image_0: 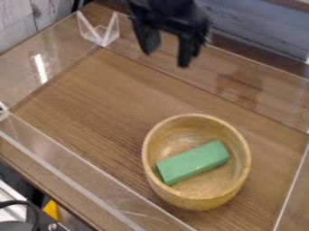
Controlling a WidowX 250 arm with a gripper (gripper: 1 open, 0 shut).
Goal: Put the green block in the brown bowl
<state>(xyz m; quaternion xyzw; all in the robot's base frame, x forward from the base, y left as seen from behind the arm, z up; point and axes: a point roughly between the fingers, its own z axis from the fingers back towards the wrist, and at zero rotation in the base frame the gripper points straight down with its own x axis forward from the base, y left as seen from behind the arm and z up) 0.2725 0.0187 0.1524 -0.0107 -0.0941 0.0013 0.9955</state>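
- lying flat and slantwise inside the brown bowl (198,161): the green block (193,163), a matte, bright green rectangular bar, resting on the bowl's floor, one end toward the upper right wall, the other toward the lower left.
- showing pale tan wood grain and a thick rounded rim, sitting on the wood-grain tabletop (108,99).
- hanging near the top edge, well apart from the bowl: the black gripper (168,43), slightly blurred, both dark fingers (187,47) spread wide and pointing down, gripping nothing.
- enclosing the tabletop: clear, glossy acrylic walls (54,63), catching bright reflections along their edges.
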